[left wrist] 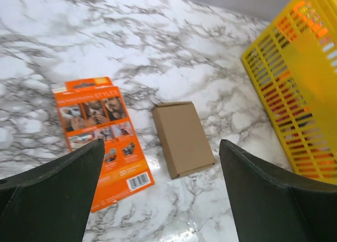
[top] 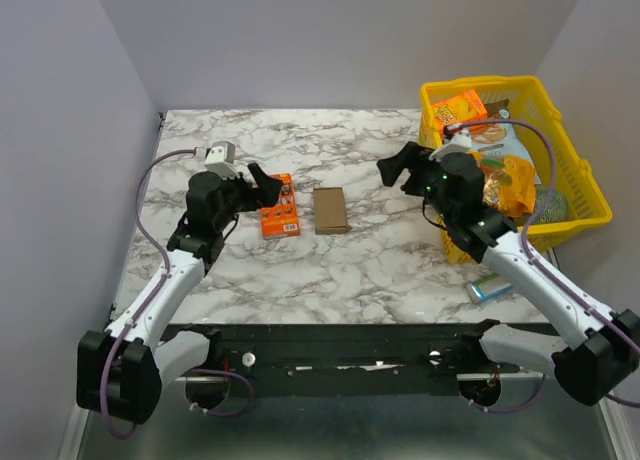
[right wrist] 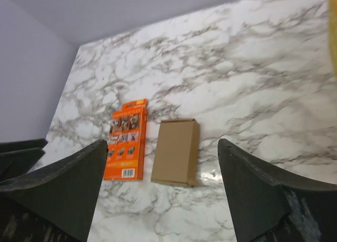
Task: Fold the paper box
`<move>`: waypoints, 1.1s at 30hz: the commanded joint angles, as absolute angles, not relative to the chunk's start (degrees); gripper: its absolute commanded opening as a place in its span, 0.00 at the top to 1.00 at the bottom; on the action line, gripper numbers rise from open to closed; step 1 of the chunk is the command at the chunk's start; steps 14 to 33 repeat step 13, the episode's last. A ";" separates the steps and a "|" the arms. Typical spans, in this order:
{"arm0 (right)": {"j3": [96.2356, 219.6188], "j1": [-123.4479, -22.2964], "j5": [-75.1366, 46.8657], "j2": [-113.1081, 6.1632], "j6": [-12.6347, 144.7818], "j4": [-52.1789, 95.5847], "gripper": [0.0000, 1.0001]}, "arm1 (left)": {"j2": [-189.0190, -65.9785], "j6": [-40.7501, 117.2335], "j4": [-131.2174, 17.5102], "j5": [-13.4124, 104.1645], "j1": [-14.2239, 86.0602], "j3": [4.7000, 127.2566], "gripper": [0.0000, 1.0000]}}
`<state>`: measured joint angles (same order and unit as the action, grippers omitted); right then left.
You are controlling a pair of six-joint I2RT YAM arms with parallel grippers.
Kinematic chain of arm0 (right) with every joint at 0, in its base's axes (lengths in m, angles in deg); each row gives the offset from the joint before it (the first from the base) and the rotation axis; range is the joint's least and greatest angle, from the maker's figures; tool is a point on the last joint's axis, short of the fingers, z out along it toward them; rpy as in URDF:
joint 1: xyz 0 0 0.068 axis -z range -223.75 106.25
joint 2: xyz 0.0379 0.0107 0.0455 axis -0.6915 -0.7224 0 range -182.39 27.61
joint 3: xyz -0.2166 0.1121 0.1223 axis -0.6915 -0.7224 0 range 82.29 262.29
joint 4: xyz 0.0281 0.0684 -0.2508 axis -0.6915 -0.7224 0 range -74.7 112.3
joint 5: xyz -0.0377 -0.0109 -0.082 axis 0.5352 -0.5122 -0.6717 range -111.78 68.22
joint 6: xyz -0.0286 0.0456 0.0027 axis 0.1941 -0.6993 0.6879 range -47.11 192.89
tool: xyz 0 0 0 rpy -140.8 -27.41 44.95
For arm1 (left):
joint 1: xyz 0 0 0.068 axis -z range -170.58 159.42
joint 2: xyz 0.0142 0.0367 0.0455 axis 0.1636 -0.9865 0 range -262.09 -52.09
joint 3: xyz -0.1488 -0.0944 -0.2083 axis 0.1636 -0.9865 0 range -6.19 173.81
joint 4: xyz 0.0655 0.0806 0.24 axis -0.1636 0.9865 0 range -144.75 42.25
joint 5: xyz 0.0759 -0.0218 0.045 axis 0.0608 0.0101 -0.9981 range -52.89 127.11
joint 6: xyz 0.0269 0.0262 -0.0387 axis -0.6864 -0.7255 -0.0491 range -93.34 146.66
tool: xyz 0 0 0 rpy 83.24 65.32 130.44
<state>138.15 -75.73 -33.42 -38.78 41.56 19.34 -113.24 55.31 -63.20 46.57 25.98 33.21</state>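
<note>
Nearest to the arm bases, a small packet [top: 489,289] lies on the marble table [top: 350,270] beside the right arm, well apart from the work and in nobody's way. A little farther, the left gripper [top: 266,186] and the right gripper [top: 398,168] hang above the table and face each other from the two sides. The jaws of both stand wide apart, and neither has hold of anything. The paper box [top: 331,210] lies flat on the table between them, touched by neither, and in both wrist views it sits in the gap between the jaws. It looks like a closed, shallow brown box with a thin side wall showing, so I judge the folding is done or almost done. The arms are probably held off to each side so that the box is free. Just beside it, on its left, lies an orange printed box [top: 279,206]. This one is directly under the left gripper and could be caught by mistake if that arm comes down. Farthest, at the right, stands the yellow basket [top: 590,208] full of snack bags [top: 510,180]. It is close behind the right arm and limits how that arm can swing outward.
</note>
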 commanded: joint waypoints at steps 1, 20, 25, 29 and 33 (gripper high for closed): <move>135.56 -71.70 -31.80 -33.05 47.74 15.01 0.05 | -109.49 55.05 -54.93 47.49 21.46 35.91 0.01; 130.90 -68.44 -36.10 -21.17 51.00 13.16 0.00 | -107.90 50.75 -37.79 45.55 21.55 48.03 0.01; 130.90 -68.44 -36.10 -21.17 51.00 13.16 0.00 | -107.90 50.75 -37.79 45.55 21.55 48.03 0.01; 130.90 -68.44 -36.10 -21.17 51.00 13.16 0.00 | -107.90 50.75 -37.79 45.55 21.55 48.03 0.01; 130.90 -68.44 -36.10 -21.17 51.00 13.16 0.00 | -107.90 50.75 -37.79 45.55 21.55 48.03 0.01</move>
